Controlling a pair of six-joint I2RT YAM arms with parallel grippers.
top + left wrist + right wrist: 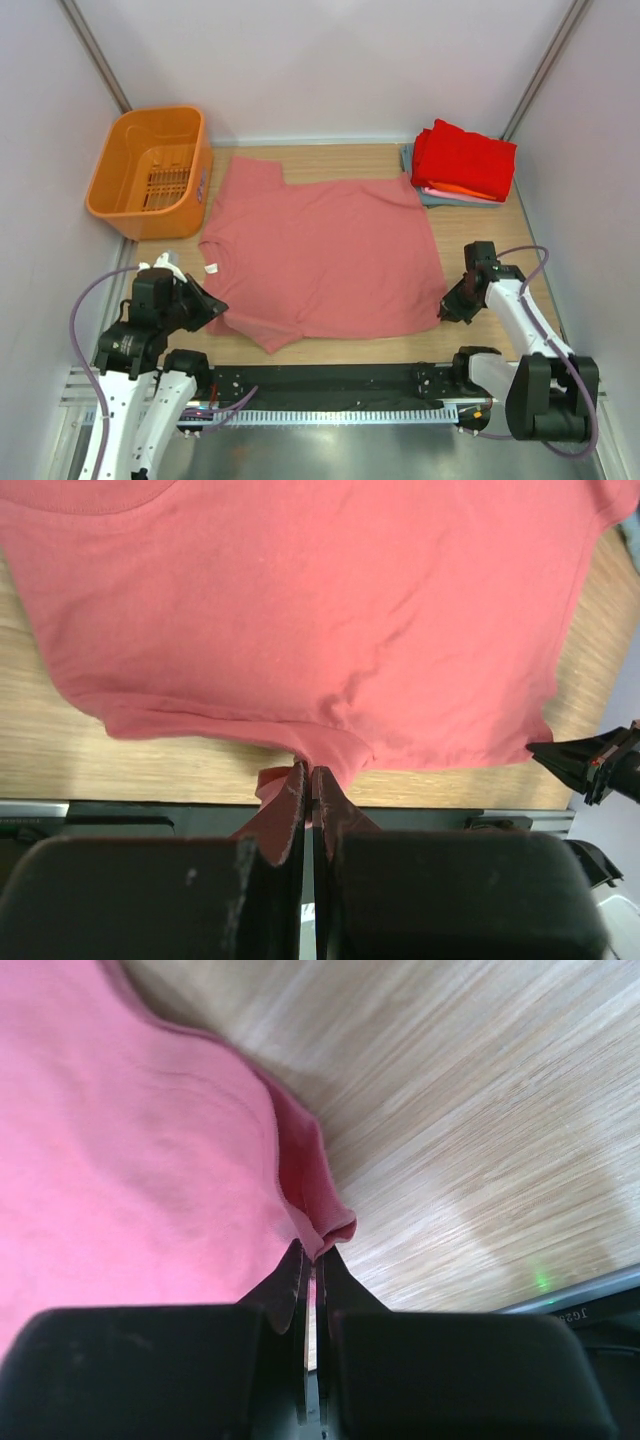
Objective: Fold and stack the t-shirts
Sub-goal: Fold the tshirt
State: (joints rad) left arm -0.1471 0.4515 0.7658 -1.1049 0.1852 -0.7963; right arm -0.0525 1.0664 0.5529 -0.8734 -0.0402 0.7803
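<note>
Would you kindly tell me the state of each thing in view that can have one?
salmon-pink t-shirt: unfolded, spread flat, pinched at both near corners.
folded t-shirts: stacked at the far right, red one on top.
orange basket: upright, nothing visible inside.
left hand: shut on the salmon-pink t-shirt's near-left edge.
right hand: shut on its near-right corner.

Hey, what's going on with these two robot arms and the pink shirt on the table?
The salmon-pink t-shirt lies spread flat on the wooden table. The left gripper is shut on its near-left edge, the right gripper on its near-right corner. No fold is made yet. A stack of folded shirts, bright red on top, sits at the far right; an orange basket stands far left.
</note>
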